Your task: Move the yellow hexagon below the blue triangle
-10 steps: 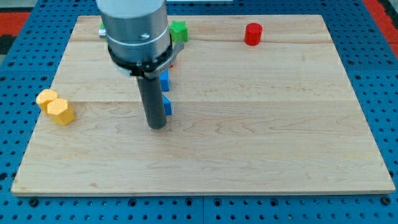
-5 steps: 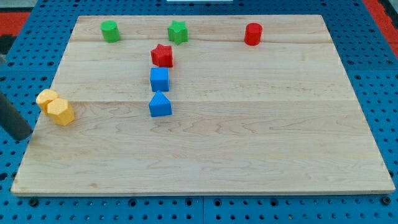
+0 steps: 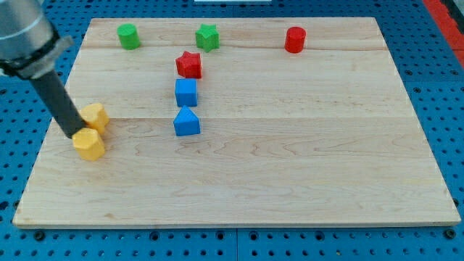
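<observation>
My arm housing (image 3: 22,32) is cut off by the view's top and left edges, so only its lower part shows. My rod (image 3: 59,105) covers part of the upper yellow block (image 3: 96,115), which is a heart. My tip (image 3: 74,133) meets the yellow hexagon (image 3: 90,144) at that block's upper left; the exact contact point is hidden. The blue perforated base (image 3: 435,109) around the tabletop (image 3: 290,145) runs off every edge.

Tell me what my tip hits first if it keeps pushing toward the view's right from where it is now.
Probably the yellow hexagon: my tip already sits against its upper left, with the other yellow block just above. Beyond them, the blue triangle lies further right.
</observation>
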Controlling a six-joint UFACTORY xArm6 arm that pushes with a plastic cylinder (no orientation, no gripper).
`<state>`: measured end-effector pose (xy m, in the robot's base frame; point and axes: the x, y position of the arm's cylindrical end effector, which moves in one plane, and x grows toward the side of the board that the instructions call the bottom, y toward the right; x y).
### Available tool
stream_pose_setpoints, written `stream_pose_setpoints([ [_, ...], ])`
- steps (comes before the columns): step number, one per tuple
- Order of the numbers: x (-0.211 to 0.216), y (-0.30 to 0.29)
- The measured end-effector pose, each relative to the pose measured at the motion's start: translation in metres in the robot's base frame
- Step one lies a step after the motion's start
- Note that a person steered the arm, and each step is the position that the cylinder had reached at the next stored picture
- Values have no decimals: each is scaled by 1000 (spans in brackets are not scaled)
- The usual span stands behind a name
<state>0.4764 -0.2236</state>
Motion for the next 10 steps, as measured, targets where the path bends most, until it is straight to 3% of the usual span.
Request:
stream_pose_setpoints([
  [1, 6, 31],
  [2, 38, -8],
  [3, 66, -4],
  [5, 43, 87],
  [7, 41, 51],
  [10, 21, 96],
])
